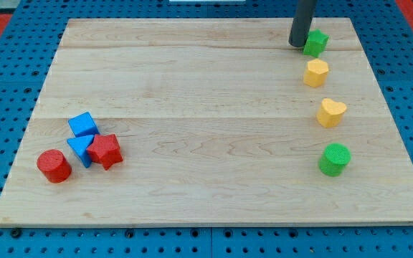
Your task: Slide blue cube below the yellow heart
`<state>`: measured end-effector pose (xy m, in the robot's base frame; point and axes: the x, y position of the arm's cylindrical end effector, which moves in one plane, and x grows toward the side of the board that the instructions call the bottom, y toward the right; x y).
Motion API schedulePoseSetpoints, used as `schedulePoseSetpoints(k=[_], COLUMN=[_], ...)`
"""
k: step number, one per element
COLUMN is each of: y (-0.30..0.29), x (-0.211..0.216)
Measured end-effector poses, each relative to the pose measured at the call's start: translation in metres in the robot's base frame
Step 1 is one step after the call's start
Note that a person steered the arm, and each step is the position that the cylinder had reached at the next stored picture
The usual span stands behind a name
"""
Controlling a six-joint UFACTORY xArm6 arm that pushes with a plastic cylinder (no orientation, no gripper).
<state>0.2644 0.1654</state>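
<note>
Jaws absent; my tip (297,44) touches nothing, far right. Blue cube (83,124): light, rigid; push its left face toward yellow heart (330,112).

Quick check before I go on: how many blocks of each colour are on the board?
Blue: 2, blue cube, blue triangle
Red: 2, red star, red cylinder
Yellow: 2, yellow hexagon, yellow heart
Green: 2, green star, green cylinder
Total: 8

Single high view, whole board (192,86)

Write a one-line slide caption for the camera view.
My tip sits beside the green block at the board's top right, far from the blue cube; the yellow heart lies mid-right.
</note>
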Motion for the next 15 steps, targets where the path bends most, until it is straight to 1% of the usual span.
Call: schedulePoseSetpoints(k=[1, 2, 3, 4, 5, 6, 7, 8, 9, 10, 11, 12, 13, 14, 15], y=[-0.095, -0.206, -0.292, -0.4, -0.414, -0.318, -0.258, -0.27, -0.182, -0.173, -0.205, -0.198, -0.108, -0.117, -0.147], x=[0.006, 0.038, 0.094, 0.139, 0.186, 0.205, 0.203, 0.226, 0.252, 0.237, 0.209, 0.192, 0.202, 0.228, 0.283])
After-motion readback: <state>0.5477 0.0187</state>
